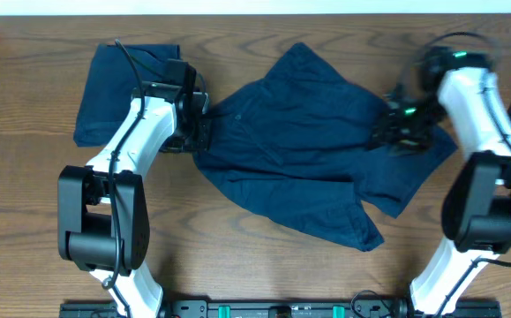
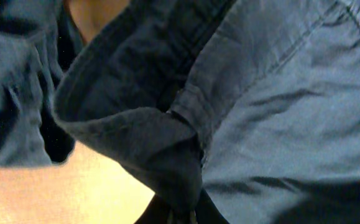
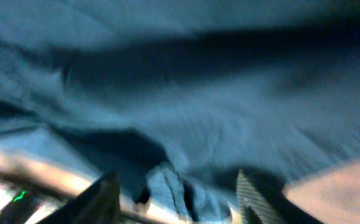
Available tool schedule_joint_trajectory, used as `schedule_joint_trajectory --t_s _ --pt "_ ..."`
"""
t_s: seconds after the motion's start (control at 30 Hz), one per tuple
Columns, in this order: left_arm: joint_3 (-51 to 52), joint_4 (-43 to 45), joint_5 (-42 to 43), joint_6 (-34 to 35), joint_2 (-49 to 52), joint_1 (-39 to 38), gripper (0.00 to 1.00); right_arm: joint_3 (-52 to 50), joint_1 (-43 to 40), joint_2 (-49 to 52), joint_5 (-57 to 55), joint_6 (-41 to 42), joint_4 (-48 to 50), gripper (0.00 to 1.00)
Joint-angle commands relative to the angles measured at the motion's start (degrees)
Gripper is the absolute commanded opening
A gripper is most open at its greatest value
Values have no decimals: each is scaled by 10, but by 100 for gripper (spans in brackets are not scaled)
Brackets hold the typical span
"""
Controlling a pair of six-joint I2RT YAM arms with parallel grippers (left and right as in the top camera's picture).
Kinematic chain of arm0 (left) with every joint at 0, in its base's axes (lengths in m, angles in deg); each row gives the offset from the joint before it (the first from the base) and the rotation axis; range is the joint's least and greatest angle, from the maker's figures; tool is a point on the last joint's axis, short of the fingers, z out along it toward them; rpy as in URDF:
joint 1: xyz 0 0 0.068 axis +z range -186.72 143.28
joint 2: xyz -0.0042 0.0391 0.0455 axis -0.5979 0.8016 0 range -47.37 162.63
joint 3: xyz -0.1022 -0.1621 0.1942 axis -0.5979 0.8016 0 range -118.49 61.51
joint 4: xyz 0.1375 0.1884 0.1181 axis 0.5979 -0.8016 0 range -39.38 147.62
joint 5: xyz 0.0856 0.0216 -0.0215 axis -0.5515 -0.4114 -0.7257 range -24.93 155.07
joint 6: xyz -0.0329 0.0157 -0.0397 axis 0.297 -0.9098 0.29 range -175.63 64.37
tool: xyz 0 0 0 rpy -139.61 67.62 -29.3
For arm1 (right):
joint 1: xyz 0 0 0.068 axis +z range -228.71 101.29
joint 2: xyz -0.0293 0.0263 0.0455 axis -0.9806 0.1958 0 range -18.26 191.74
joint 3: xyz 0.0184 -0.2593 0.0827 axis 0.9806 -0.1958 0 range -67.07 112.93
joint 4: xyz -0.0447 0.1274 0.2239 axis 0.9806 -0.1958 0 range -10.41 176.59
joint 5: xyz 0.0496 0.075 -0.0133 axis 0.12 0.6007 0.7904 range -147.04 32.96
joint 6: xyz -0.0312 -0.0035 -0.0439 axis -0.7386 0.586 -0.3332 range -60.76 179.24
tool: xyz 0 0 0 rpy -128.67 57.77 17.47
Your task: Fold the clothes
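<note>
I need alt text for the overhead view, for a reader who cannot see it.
A rumpled pair of navy shorts lies spread on a wooden table, with the left gripper shut on its left edge and the right gripper open at its right edge. A folded pair sits at the far left.

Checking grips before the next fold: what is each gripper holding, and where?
Left gripper is shut on the spread shorts, pinching a fold of their stitched edge band. Right gripper stands open over their opposite edge, holding nothing.
</note>
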Motion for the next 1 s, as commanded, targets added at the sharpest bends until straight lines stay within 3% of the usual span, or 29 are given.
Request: schedule_joint_trajectory --t_s 0.0,0.1,0.17,0.27,0.33,0.4,0.5,0.7,0.77,0.83,0.87,0.9,0.97 --pt "-4 -28 -5 2 -8 2 6 -52 35 -4 -118 114 66 45" --pt "-4 -65 -5 3 -8 2 6 -109 45 -4 -187 202 159 15" --pt "-4 -88 -5 12 -8 2 6 -146 41 -2 -197 242 231 9" --pt "-4 -109 16 26 -8 2 14 -194 30 8 -181 311 338 1" --pt "-4 -111 53 26 -8 2 17 -220 27 20 -143 342 415 1" --pt "-4 -110 82 26 -8 2 27 -234 28 37 -99 360 503 1" --pt "-4 -111 114 26 -8 2 30 -234 36 69 -33 379 636 1" --pt "-4 -108 136 29 -8 2 48 -211 49 112 29 448 875 2" --pt "-4 -106 136 29 -8 2 55 -192 49 110 39 433 896 17" --pt "-4 -105 136 29 -8 2 56 -166 44 97 88 369 890 56" --pt "-4 -105 136 29 -8 2 57 -156 40 89 108 344 877 66" --pt "-4 -105 136 29 -8 2 57 -145 33 74 124 312 845 73" --pt "-4 -106 135 29 -8 2 57 -128 20 39 127 261 759 78"
